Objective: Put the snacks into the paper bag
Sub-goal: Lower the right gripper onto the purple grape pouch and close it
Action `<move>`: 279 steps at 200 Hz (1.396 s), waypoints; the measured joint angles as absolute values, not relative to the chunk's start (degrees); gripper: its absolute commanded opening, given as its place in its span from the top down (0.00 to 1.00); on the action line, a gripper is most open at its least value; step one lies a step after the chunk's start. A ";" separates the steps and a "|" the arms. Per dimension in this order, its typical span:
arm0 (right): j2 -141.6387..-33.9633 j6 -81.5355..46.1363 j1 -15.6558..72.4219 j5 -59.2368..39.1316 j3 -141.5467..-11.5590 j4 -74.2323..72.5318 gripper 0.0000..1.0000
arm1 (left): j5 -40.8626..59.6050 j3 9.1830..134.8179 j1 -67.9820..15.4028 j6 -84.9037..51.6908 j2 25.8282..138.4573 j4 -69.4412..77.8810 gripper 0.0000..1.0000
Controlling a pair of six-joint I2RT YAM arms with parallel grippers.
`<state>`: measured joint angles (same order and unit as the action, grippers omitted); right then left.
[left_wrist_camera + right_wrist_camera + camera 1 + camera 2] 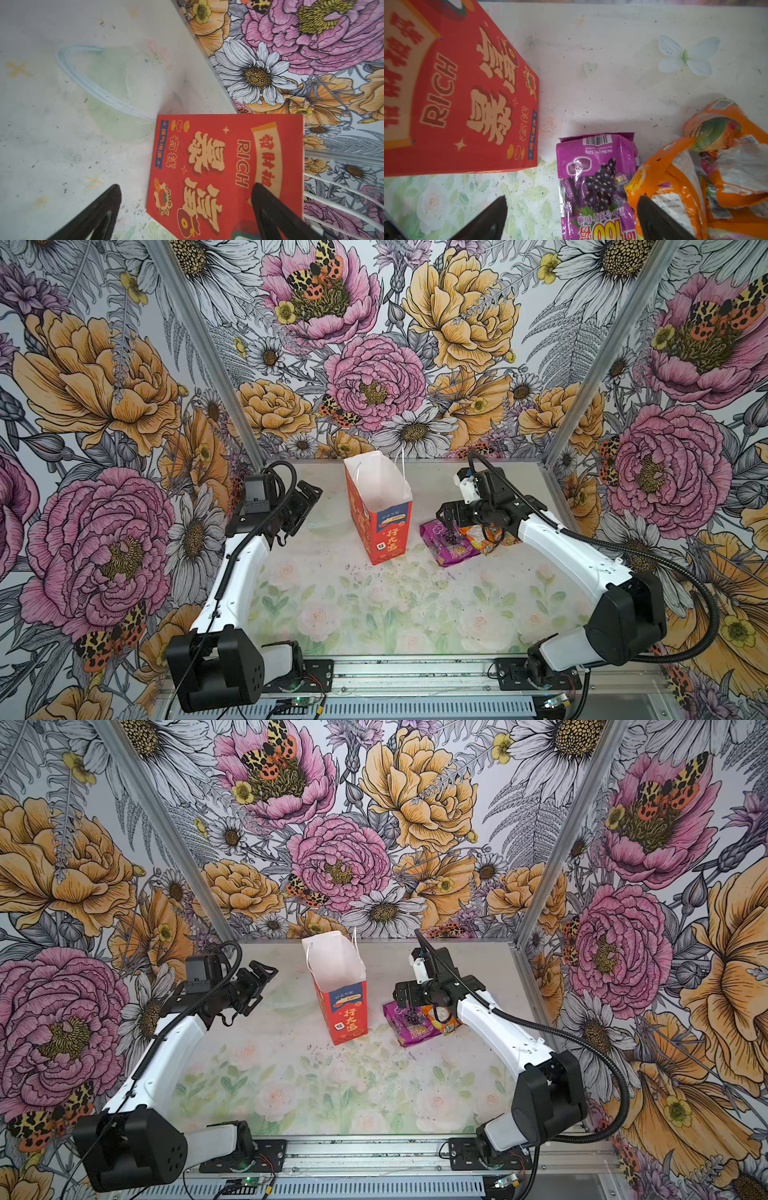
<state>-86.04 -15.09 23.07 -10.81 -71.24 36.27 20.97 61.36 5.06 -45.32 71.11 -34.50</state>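
Though only the dark tips of its fingers (654, 218) show in the right wrist view, the right gripper (572, 199) plainly stands wide open and holds nothing. One tip lies over the table (612, 72) and the other over the edge of an orange packet, with the purple packet (598, 176) between them. Whether either tip touches a packet cannot be told. In both top views this gripper (451, 516) hangs over the packets and covers part of them. The orange packets (675, 187) are a crumpled, overlapping heap cut off by the frame, so their number is unclear. The heap lies partly on the purple packet (451, 545), which is flat on the table just right of the bag (384, 531). The bag stands upright and open at mid-table, its floor hidden behind its own front wall. The left gripper (186, 187) is likewise spread wide and empty. In a top view it (305, 506) hangs well left of the bag, apart from it. The faint ringed shape on the table is only a print.
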 measured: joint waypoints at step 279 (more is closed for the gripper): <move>-109.45 -16.91 33.85 13.28 -76.31 42.00 0.33 | 27.73 47.99 3.97 -48.01 70.22 -17.72 0.01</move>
<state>-109.45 -16.91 33.85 13.28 -76.31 42.00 27.73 47.99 3.97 -48.01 70.22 -17.72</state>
